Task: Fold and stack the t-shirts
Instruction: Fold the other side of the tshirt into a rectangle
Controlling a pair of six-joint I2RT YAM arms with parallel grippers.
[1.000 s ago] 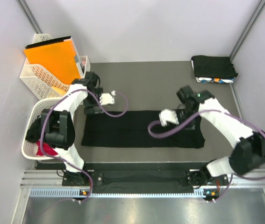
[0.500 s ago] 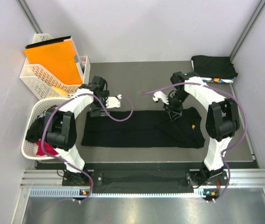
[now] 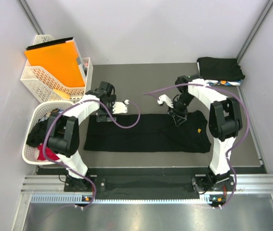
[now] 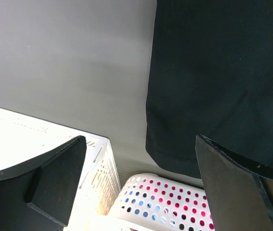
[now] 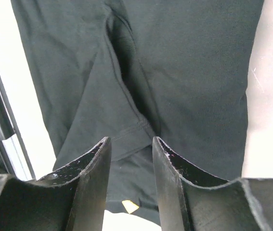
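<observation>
A black t-shirt [image 3: 146, 132] lies folded into a long strip across the table, with a sleeve fold and a small yellow tag [image 3: 198, 130] on its right part. My left gripper [image 3: 100, 116] hovers wide open at the strip's far left corner; the left wrist view shows the shirt's edge [image 4: 223, 72] between its jaws [image 4: 141, 183]. My right gripper [image 3: 178, 117] is over the strip's far edge on the right, its jaws narrowly open and empty [image 5: 131, 144] above the sleeve fold [image 5: 126, 96]. A stack of folded shirts [image 3: 220, 70] sits at the back right.
A round white basket [image 3: 40, 137] with black and red clothes stands at the left edge, also in the left wrist view [image 4: 165, 202]. A white lattice basket [image 3: 40, 79] with an orange folder [image 3: 54, 57] stands behind it. Grey walls close in on three sides.
My right gripper has moved slightly left and back at the strip's far edge on the right, leaving the cloth there rumpled. My left gripper has shifted slightly right.
</observation>
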